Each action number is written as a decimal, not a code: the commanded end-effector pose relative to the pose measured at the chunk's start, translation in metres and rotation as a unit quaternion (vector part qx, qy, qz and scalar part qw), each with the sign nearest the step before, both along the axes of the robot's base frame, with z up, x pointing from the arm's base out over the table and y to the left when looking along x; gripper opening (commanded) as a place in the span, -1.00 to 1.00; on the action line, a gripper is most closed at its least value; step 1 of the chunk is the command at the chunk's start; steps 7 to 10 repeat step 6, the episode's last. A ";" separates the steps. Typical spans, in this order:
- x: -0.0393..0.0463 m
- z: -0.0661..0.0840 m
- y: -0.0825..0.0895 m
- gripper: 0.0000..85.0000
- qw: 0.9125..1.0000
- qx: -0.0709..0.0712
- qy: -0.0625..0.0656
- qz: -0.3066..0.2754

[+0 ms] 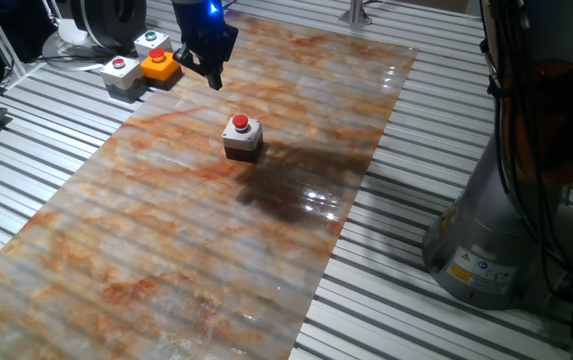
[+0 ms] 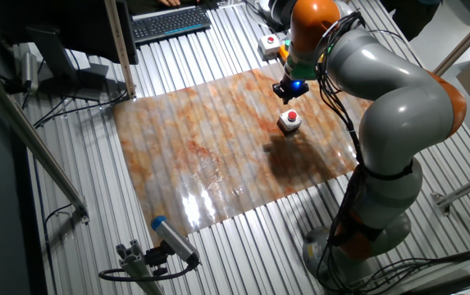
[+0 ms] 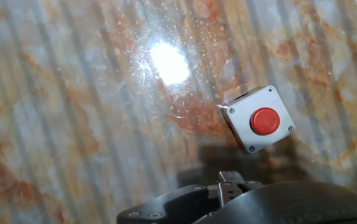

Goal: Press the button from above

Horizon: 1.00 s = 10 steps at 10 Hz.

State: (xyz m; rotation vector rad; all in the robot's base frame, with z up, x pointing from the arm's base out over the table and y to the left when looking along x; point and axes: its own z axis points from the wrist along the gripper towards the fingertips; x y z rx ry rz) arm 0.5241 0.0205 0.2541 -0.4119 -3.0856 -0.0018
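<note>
The marble-patterned mat [image 1: 166,250] runs bare from the near edge of one fixed view up to the button [image 1: 240,123], which stands toward the mat's far end. The button is a small round red cap on a square box with a pale grey top and dark base. The housing looks rigid, light and free-standing on a glossy surface, so it will probably slide under any sideways load. No grasp is needed: contact should be on the centre of the red cap, force straight down.

The gripper [image 1: 213,75] hangs above the mat at about 11 o'clock from the button, well apart from it and not touching. In the hand view the button [image 3: 265,121] sits at about 3 o'clock, off centre. The fingers are closed.

The arm reaches over the mat, wrist pointing down. Beyond, off the mat, sit an orange box [image 1: 159,65] and light-grey boxes [image 1: 119,72].
</note>
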 end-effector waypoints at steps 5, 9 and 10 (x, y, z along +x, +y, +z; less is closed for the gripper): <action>0.0005 0.000 0.000 -1.00 1.000 -0.001 0.000 0.003; 0.0009 0.000 0.000 -1.00 1.000 -0.002 0.000 0.003; 0.0009 0.000 0.000 -1.00 1.000 -0.002 0.000 0.003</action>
